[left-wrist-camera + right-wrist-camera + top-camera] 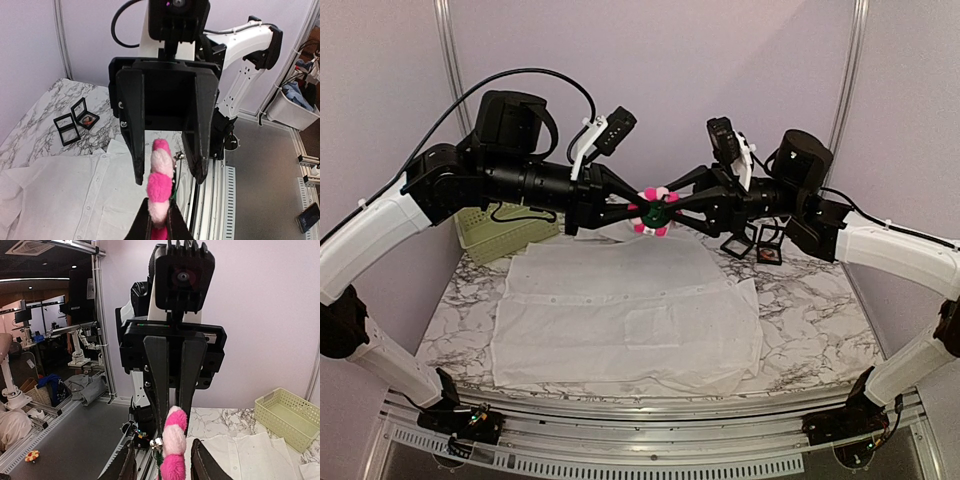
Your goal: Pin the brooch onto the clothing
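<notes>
The brooch [653, 212], a fluffy pink-and-white flower with a green centre, hangs in the air above the white shirt [620, 310]. My left gripper [638, 210] is shut on it from the left; in the left wrist view [159, 200] its fingers pinch the brooch [160, 175] edge-on. My right gripper [670, 208] is open, its jaws standing either side of the brooch without touching, as the right wrist view [162, 441] shows. A small metal clasp [157, 442] shows on the brooch's back. The shirt lies flat, with its chest pocket [655, 325] facing up.
A pale green basket [505, 228] stands at the back left of the marble table [820, 320]. Two small black framed boxes [760, 245] lie at the back right, beside the shirt. The metal front rail [650, 415] runs along the near edge.
</notes>
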You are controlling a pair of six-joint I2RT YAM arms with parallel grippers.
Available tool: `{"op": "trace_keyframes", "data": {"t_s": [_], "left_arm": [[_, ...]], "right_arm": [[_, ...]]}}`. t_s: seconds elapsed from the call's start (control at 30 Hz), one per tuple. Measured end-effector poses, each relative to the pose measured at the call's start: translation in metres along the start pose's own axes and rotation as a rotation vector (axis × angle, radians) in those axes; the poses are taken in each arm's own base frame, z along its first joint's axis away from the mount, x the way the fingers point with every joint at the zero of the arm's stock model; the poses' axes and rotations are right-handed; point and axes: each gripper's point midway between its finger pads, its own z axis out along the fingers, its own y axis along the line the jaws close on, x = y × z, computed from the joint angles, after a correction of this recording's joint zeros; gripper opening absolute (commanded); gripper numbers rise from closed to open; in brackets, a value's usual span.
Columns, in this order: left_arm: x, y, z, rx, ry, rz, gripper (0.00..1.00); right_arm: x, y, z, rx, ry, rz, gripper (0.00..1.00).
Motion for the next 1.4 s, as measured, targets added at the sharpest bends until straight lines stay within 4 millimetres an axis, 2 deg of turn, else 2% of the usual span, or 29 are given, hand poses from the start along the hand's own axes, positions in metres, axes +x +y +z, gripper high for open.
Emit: {"op": "trace_keyframes", "data": {"t_s": [0.1, 0.3, 0.6, 0.87, 1.0, 1.17, 1.4], "left_arm": [[-0.001, 0.000, 0.000, 0.000, -0.001, 0.001, 0.00], [-0.004, -0.001, -0.001, 0.002, -0.008, 0.004, 0.00], [-0.004, -0.002, -0.001, 0.001, -0.009, 0.022, 0.00], [-0.003, -0.004, 0.002, 0.008, -0.003, 0.043, 0.00], [-0.003, -0.005, 0.003, 0.009, -0.002, 0.046, 0.00], [-0.003, -0.005, 0.003, 0.006, -0.002, 0.050, 0.00], [-0.003, -0.002, 0.003, -0.009, 0.001, 0.052, 0.00]], "right_arm": [[0.004, -0.003, 0.001, 0.001, 0.006, 0.010, 0.36], [0.011, -0.007, 0.003, 0.003, 0.017, 0.027, 0.28], [0.012, -0.007, 0.004, -0.007, 0.019, 0.037, 0.28], [0.013, -0.004, 0.004, -0.025, 0.022, 0.049, 0.33], [0.013, -0.003, 0.005, -0.032, 0.024, 0.056, 0.25], [0.013, -0.002, 0.005, -0.043, 0.026, 0.061, 0.25], [0.013, -0.004, 0.006, -0.042, 0.027, 0.070, 0.17]]}}
